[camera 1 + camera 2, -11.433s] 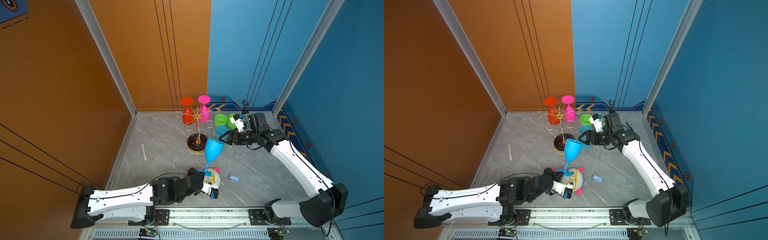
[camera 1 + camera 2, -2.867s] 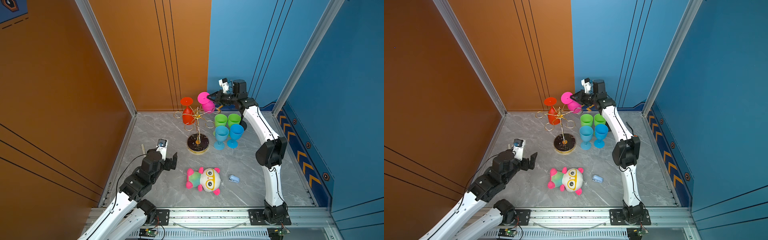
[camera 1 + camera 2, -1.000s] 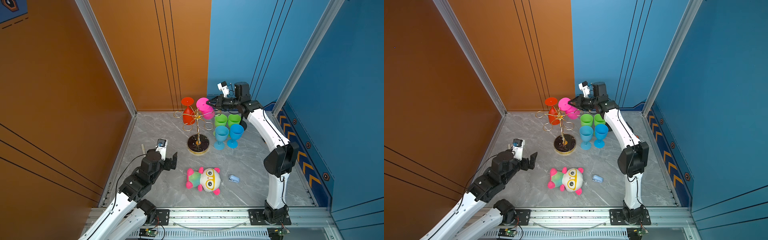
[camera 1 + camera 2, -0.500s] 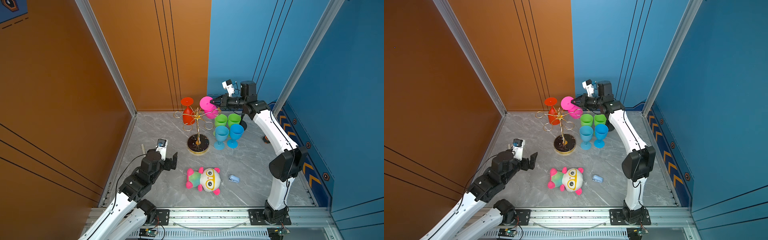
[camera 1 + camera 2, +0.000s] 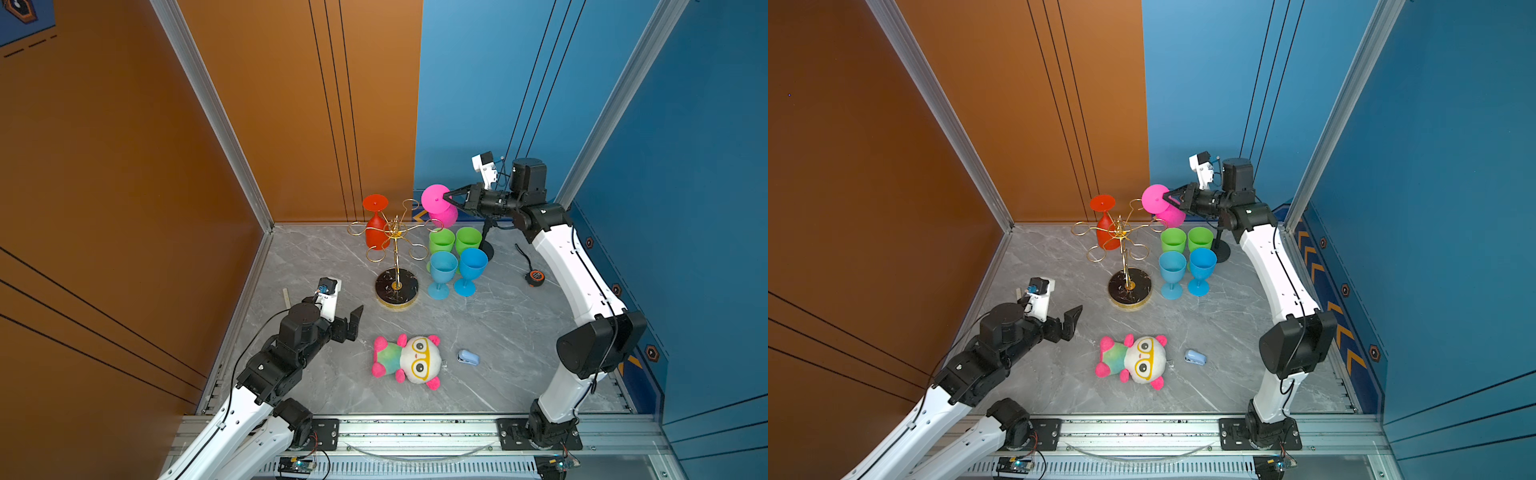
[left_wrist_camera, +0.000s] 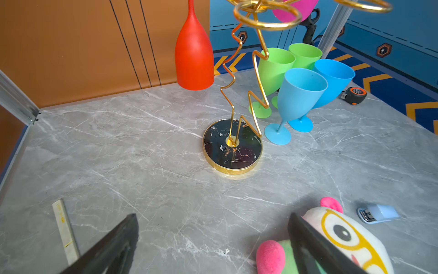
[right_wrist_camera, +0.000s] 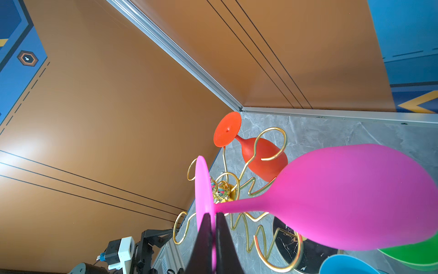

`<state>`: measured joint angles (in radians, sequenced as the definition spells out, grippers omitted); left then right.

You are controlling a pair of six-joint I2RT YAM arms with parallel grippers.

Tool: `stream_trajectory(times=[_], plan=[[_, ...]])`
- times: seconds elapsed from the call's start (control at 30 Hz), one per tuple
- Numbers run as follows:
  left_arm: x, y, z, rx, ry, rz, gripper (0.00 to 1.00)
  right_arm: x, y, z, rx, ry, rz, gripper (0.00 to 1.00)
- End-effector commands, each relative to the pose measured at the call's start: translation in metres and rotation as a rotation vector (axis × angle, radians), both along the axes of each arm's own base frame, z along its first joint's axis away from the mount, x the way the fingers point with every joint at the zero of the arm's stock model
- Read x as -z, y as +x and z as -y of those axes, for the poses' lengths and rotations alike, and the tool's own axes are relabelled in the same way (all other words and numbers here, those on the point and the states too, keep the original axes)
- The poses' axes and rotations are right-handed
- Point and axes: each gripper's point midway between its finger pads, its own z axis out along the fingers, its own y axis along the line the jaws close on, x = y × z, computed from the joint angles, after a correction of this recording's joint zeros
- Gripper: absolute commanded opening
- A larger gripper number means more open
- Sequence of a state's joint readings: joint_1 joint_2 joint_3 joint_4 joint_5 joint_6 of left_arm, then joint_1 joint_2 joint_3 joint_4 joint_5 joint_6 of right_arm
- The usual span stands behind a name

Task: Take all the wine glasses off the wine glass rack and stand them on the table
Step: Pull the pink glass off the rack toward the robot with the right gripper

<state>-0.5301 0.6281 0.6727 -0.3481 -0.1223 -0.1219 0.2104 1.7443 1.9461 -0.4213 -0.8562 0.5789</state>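
Right wrist view shows us the right gripper (image 7: 212, 216) clamped on the foot rim of the upside-down pink wine glass (image 7: 343, 197). Both top views place it beside an outer loop of the rack (image 5: 405, 289), near green cups (image 5: 441, 241). Left gripper (image 6: 213, 215) gapes empty.

Light: bright, even, from overhead.
Soft faint shadow beside plush toy (image 5: 409, 361); glare patch on orange wall (image 7: 33, 142); reflections on wine glass rack (image 6: 233, 147) base; wrist views stretched toward edges.
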Motion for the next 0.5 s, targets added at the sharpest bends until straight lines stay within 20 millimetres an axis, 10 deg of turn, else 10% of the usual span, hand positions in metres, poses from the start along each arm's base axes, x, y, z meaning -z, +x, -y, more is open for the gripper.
stream_trajectory(times=[0.0,0.47], plan=[[-0.005,-0.004,0.016,0.091,-0.063,0.013,0.98,-0.015,-0.017,0.015,0.035,-0.041,0.066,0.00],[-0.070,-0.034,0.062,0.352,-0.347,0.004,0.93,0.000,-0.149,0.042,0.067,-0.387,0.200,0.00]])
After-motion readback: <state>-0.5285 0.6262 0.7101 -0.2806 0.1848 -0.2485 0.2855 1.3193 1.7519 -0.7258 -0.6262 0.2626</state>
